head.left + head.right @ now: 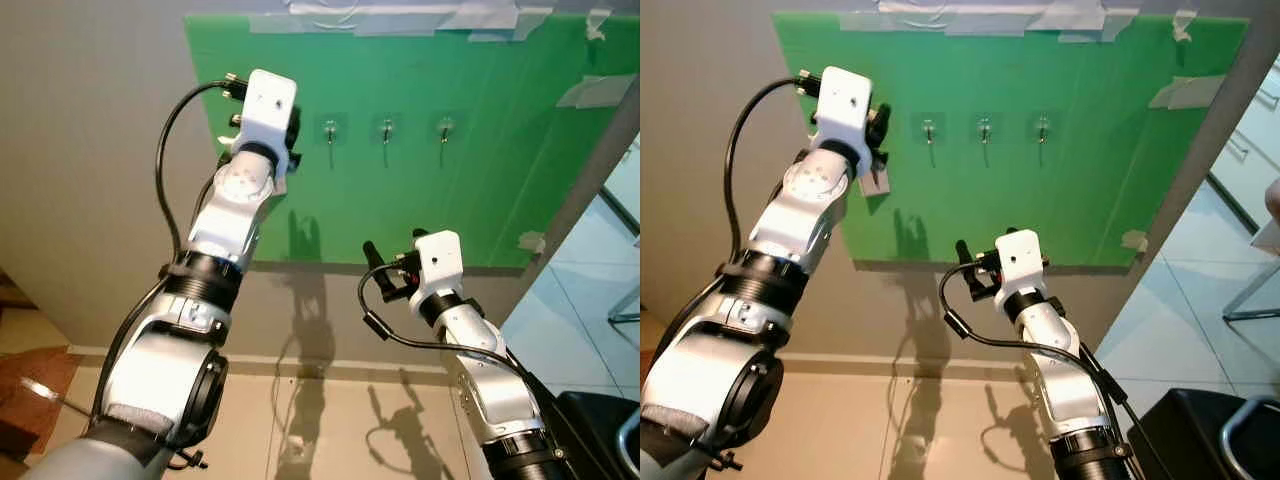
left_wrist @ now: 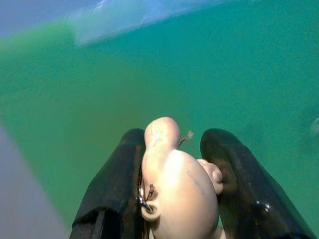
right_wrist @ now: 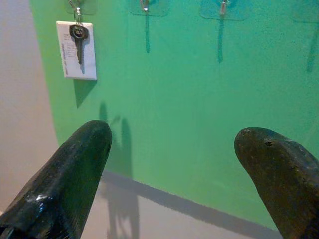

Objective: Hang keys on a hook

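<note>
The left gripper (image 2: 172,194), clenched on a keyring charm (image 2: 174,189) (raised left of the hooks (image 1: 386,130)), could miss them.

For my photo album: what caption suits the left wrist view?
Left hand clasping a pale keychain figure before the green board.

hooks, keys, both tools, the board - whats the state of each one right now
left tool: shut on a pale figure keychain, raised close to the green board
right tool: open, holding nothing, pointed at the board
key with white tag: hanging on the leftmost hook
three other hooks: bare
green board: taped to the wall
</note>
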Tool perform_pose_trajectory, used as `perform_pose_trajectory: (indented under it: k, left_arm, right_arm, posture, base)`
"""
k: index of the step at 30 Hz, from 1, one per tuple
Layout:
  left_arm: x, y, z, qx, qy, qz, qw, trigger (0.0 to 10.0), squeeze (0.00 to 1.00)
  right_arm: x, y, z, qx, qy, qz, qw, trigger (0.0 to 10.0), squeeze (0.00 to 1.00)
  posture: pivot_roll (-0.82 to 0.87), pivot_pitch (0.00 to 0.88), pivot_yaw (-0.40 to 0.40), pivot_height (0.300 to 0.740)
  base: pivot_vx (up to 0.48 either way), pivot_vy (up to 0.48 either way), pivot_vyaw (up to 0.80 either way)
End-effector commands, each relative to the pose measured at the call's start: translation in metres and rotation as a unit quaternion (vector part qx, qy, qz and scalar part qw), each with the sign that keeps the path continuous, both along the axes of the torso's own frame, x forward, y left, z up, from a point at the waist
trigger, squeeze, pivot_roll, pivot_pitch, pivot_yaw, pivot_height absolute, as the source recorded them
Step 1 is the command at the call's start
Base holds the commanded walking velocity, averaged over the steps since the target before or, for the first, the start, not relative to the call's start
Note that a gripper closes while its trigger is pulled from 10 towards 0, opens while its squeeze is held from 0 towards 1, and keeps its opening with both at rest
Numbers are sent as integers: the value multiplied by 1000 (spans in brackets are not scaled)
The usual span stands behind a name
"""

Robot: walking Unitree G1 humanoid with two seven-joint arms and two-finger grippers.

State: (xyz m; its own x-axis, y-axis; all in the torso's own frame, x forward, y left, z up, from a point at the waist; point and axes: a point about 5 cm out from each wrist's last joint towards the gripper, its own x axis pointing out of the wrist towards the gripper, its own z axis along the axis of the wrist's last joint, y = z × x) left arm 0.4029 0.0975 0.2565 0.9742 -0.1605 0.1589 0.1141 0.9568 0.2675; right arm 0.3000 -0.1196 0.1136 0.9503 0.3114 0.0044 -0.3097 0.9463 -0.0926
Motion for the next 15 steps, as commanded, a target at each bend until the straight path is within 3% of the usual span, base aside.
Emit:
perform_pose_trajectory:
  k: [1, 8, 10, 15]
  left_arm:
    - [3, -8, 5, 5, -3, -14, 1000, 0, 0]
    - [6, -23, 12, 9, -10, -35, 999, 0, 0]
    - [4, -34, 13, 7, -14, -52, 998, 0, 0]
    - [3, -42, 10, 12, -14, -62, 998, 0, 0]
  right_arm:
    - [-1, -4, 5, -6, -9, -9, 1000, 10000, 0]
    - [-4, -8, 5, -7, -12, -23, 1000, 10000, 0]
    - [-5, -9, 4, -7, -10, -27, 1000, 10000, 0]
    - [-6, -9, 4, -7, -9, -29, 1000, 10000, 0]
  posture:
    - [-109, 0, 45, 740]
    - [-140, 0, 72, 740]
    - [-143, 0, 76, 740]
    - [-139, 0, 75, 740]
  base:
    - [0, 0, 0]
    - [0, 0, 0]
    - [0, -442, 0]
    - [0, -445, 0]
